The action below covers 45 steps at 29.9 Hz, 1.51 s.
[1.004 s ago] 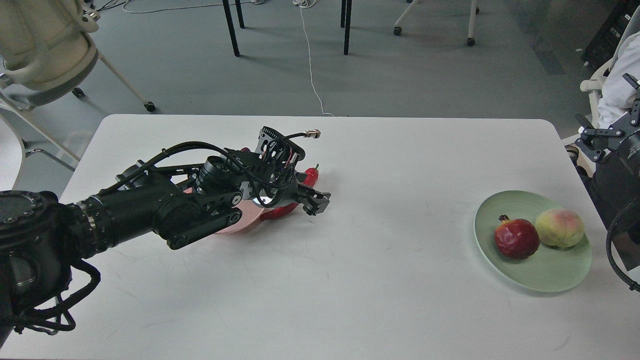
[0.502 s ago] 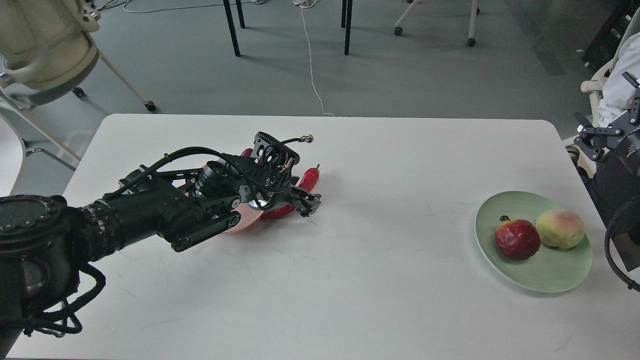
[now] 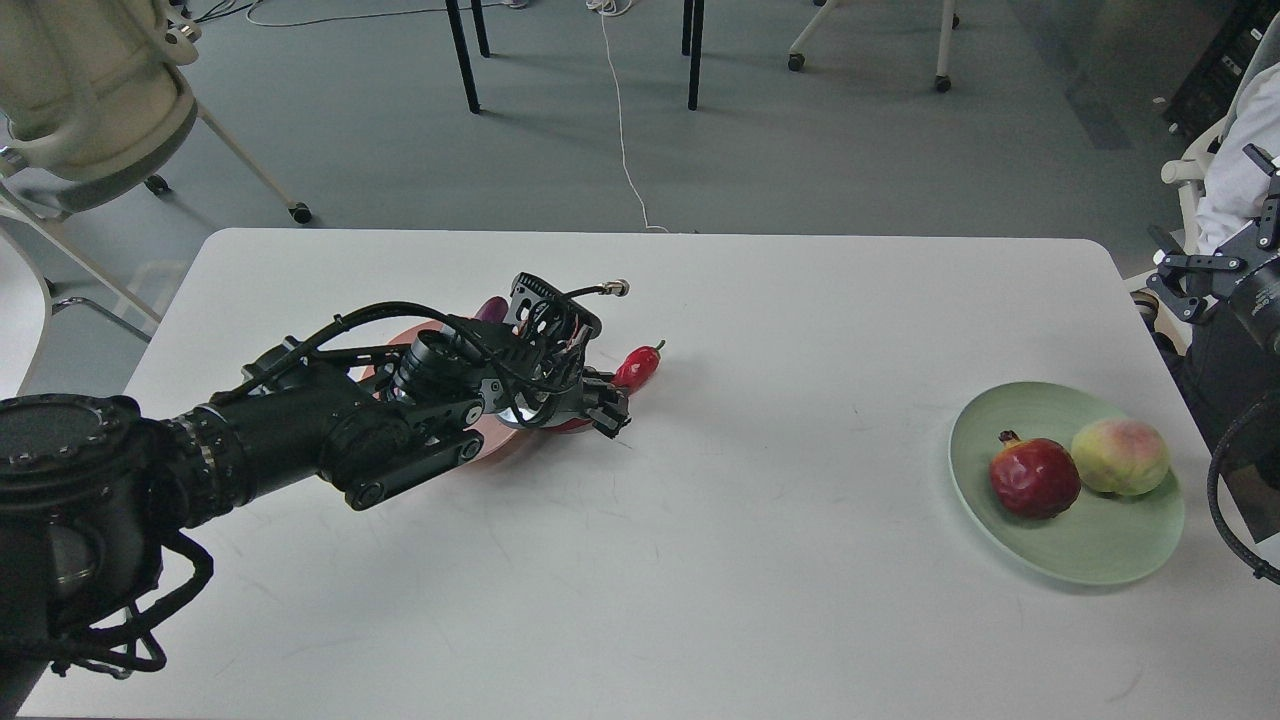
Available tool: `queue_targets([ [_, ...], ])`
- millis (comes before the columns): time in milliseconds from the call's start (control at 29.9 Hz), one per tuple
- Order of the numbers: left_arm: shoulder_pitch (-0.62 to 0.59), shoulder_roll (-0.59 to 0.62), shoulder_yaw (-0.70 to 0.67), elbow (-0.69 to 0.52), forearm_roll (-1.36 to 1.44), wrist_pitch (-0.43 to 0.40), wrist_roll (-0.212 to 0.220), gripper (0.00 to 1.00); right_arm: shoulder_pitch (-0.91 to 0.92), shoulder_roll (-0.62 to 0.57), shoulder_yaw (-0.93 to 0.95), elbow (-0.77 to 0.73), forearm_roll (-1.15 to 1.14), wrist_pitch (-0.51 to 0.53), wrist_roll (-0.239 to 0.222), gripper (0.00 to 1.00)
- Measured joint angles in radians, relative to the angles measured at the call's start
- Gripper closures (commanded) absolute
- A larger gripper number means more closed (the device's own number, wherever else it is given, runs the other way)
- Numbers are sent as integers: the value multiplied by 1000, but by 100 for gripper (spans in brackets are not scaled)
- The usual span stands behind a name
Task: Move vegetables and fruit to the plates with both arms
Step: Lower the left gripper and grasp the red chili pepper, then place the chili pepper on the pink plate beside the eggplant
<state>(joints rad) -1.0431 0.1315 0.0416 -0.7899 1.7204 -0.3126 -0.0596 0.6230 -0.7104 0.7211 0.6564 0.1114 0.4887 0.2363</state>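
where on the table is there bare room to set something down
Bare: the wide middle stretch between the red chili pepper and the green plate, plus the whole near edge. Crowded: around the left gripper over the pink plate, and the green plate, holding pomegranate and peach.

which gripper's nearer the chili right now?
Left. The left gripper is over the chili pepper's middle, its fingers closed on it. The right gripper is off the table's far right edge, well away.

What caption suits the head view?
Left arm at pink plate gripping chili; pomegranate, peach on green plate.
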Motion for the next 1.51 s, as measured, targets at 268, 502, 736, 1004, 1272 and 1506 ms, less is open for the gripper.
queue_targets([
  [268,-67,73,-29,-172,-31,-8,9,90,0,-3,2,-1,0,0,0,1],
  [502,-130,240,-49,-383,-143,-61,71,89,0,0,4,0,-1,0,0,1],
  [736,-122,411,-46,-408,-165,-129,73,88,1,4,5,0,-1,0,0,1],
  [1004,-56,455,-42,-401,-167,-128,72,81,1,9,5,0,-1,0,0,1],
  [1272,-36,437,-44,-390,-161,-111,79,36,1,8,5,0,-1,0,0,1],
  [1506,-33,435,-41,-387,-161,-95,79,23,1,8,6,0,-1,0,0,1],
])
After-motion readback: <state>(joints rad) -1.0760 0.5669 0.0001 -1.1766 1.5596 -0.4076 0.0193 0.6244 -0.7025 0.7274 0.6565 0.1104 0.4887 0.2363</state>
